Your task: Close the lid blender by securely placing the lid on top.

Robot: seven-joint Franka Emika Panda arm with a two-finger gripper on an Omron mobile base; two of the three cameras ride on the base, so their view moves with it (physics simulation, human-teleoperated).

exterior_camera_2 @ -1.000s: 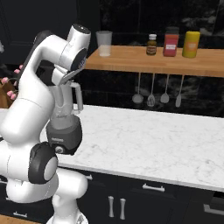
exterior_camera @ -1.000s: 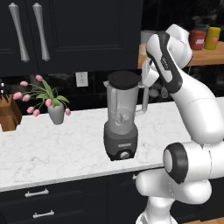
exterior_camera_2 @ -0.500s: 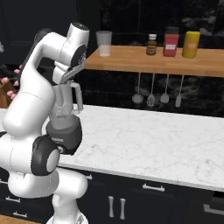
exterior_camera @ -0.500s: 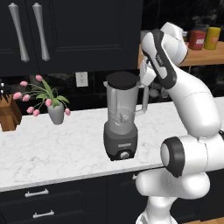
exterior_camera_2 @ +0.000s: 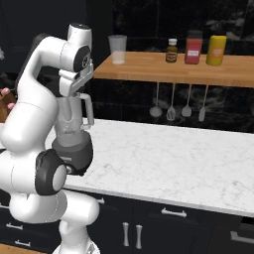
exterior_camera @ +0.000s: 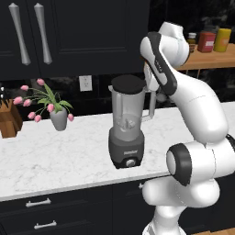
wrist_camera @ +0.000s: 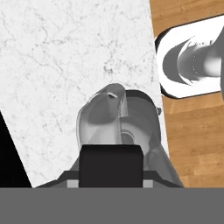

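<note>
The two-finger gripper sits high at the rim of the tall clear grey-tinted blender jar [exterior_camera: 130, 117], hidden behind the white arm in both base views; whether its fingers are spread or closed cannot be told. In the hand view a flat black block [wrist_camera: 111, 165] fills the space right in front of the hand — probably the lid's tab, though that is unclear. The flat round black lid [exterior_camera: 128, 84] lies on the jar's mouth, covering it. Below, the dark grey base with its round knob [exterior_camera: 126, 152] stands on the white marble counter [exterior_camera: 55, 156]. Further left — a vase of pink tulips [exterior_camera: 53, 108] and a wooden knife block [exterior_camera: 9, 120].
</note>
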